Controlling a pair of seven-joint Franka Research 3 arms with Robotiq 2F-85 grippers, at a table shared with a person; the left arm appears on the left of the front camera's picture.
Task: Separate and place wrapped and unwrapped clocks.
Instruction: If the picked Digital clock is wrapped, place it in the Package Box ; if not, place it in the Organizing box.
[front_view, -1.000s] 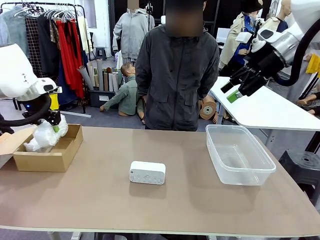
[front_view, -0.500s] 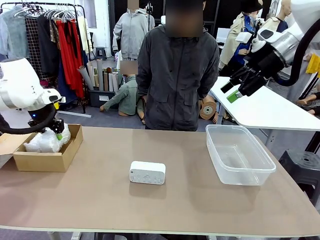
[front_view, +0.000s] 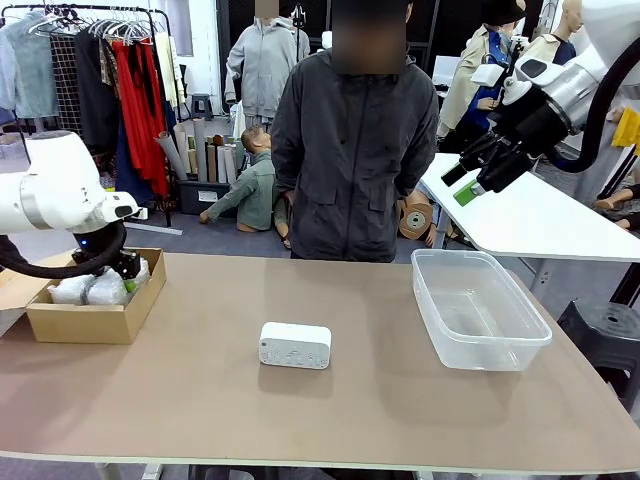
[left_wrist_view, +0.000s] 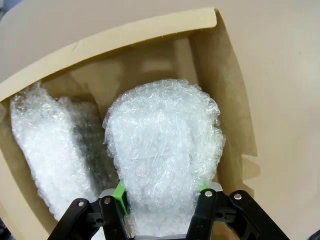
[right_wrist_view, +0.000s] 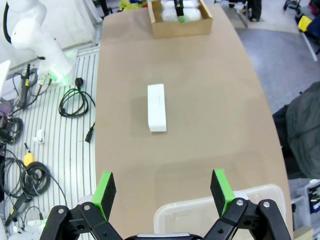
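Down inside the brown cardboard box, my left gripper is shut on a bubble-wrapped clock. In the left wrist view its green pads press both sides of that wrapped clock, which lies beside a second wrapped clock on the box floor. The bare white clock lies on the table's middle, also seen from the right wrist as a white clock. My right gripper hangs high at the right, open and holding nothing, its fingers spread wide.
A clear plastic tub stands on the right half of the table, and its rim lies just below the right gripper. A person in a dark jacket stands at the far edge. Cables lie on the slatted metal platform beside the table.
My left gripper has lowered the wrapped clock from above the box's rim down into the box, beside the other wrapped one. The right arm has not moved.
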